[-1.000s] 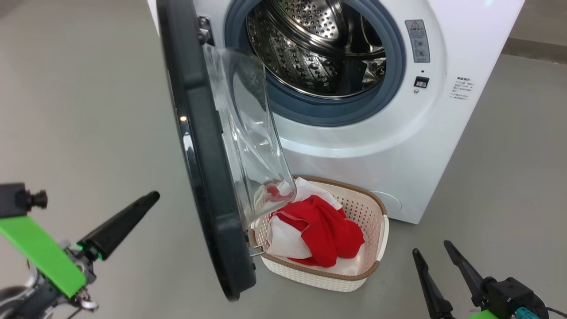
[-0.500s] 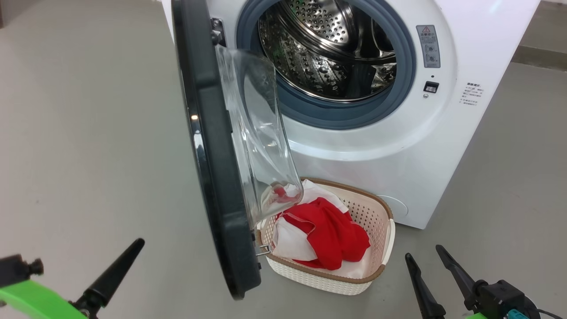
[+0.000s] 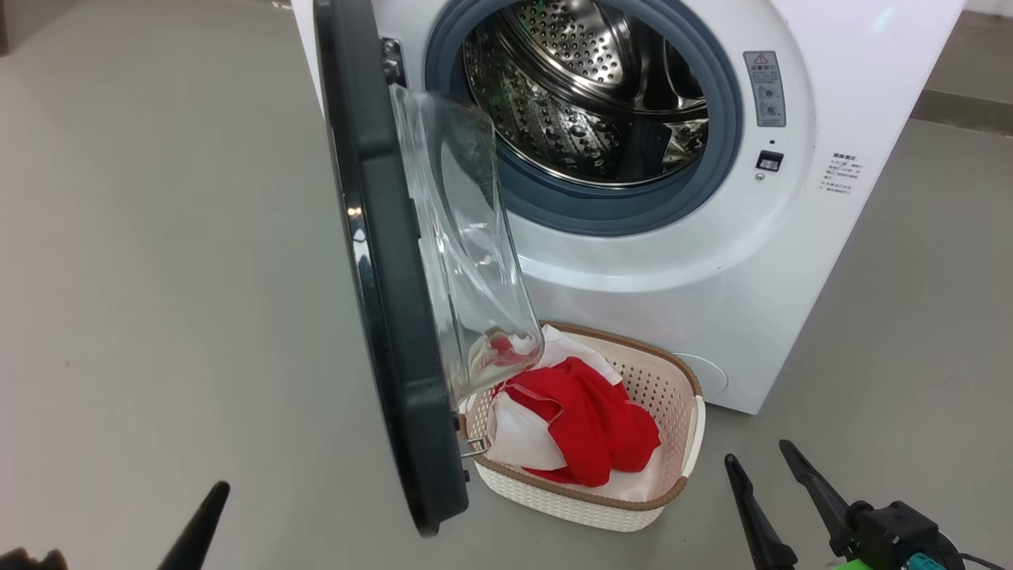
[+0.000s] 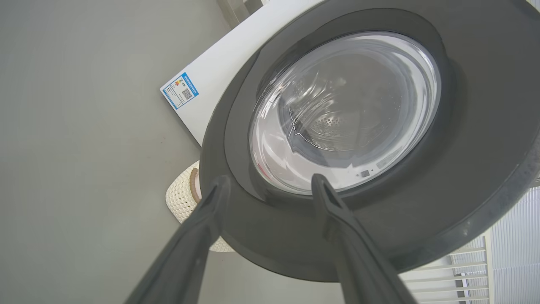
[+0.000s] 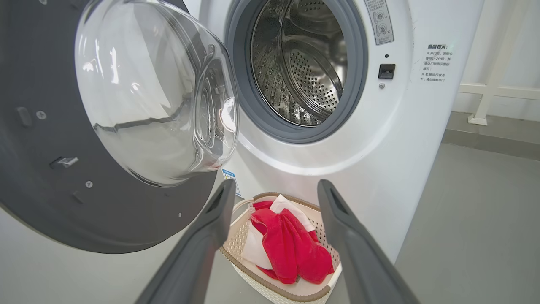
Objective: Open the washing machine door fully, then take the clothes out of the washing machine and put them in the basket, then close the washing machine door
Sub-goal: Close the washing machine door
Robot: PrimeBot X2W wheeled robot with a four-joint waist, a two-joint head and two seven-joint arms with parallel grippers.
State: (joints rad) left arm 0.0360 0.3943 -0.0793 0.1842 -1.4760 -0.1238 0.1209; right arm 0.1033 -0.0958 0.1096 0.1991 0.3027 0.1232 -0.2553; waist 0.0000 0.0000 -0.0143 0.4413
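A: Pointing left gripper (image 4: 269,182) at glossy black round glass-bowled door (image 3: 380,277), jaws spread, gripping nothing.
B: Holding right gripper (image 3: 756,453) low, released too. Seeing crumpled red-and-white clothes (image 3: 586,419) lying in cream perforated plastic basket (image 3: 661,378) before white boxy washing machine (image 3: 712,301).

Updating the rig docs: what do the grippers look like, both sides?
Right gripper: two long, dark, tapering fingers on a black block, with a green part, a teal connector and a thin dark cable beside it. Left gripper: same dark grey pointed fingers, each with a shallow recess near the tip.
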